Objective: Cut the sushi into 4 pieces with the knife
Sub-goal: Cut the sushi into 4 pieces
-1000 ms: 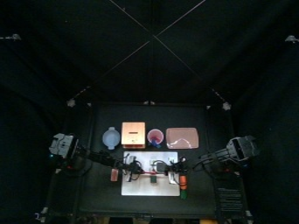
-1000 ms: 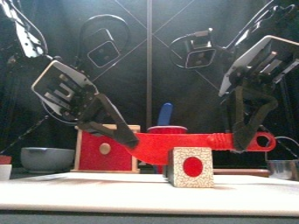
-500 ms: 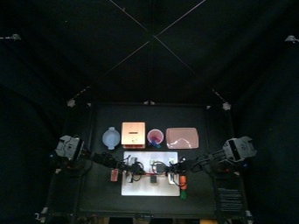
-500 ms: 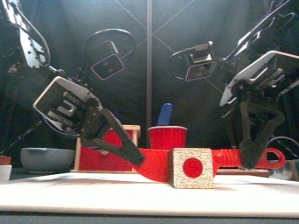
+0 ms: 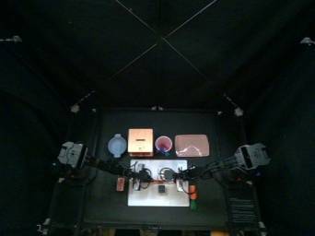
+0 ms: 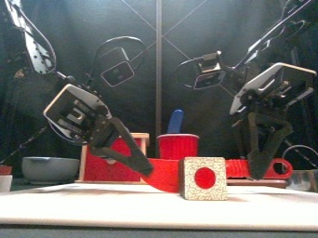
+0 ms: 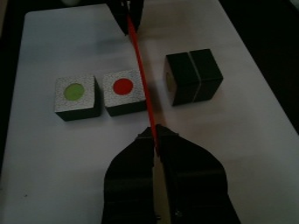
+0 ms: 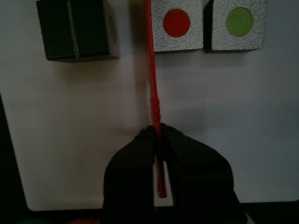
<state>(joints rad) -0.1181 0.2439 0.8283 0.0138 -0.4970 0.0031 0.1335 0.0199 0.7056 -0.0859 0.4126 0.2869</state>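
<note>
Sushi (image 6: 205,178) lies in three parts on the white cutting board (image 7: 70,44), which sits at 6 o'clock from the red cup (image 5: 164,144) on the counter (image 5: 105,198). The parts are a green-dot piece (image 7: 73,96), a red-dot piece (image 7: 121,92) and a double block (image 7: 194,76) not yet parted.

The red knife (image 7: 136,70) runs between the red-dot piece and the double block. The left end effector (image 7: 153,140), reaching in from 9 o'clock, is clamped narrow on one end of it. The right end effector (image 8: 156,140), from 3 o'clock, is clamped narrow on the other.

The likeliest failure is pressing down here: the blade sits over an open gap, not the double block's seam, so nothing would be cut. Shifting it sideways could shove the loose, unheld pieces or tip the block. If the two arms move unevenly, the knife may twist or slip from a grip.
</note>
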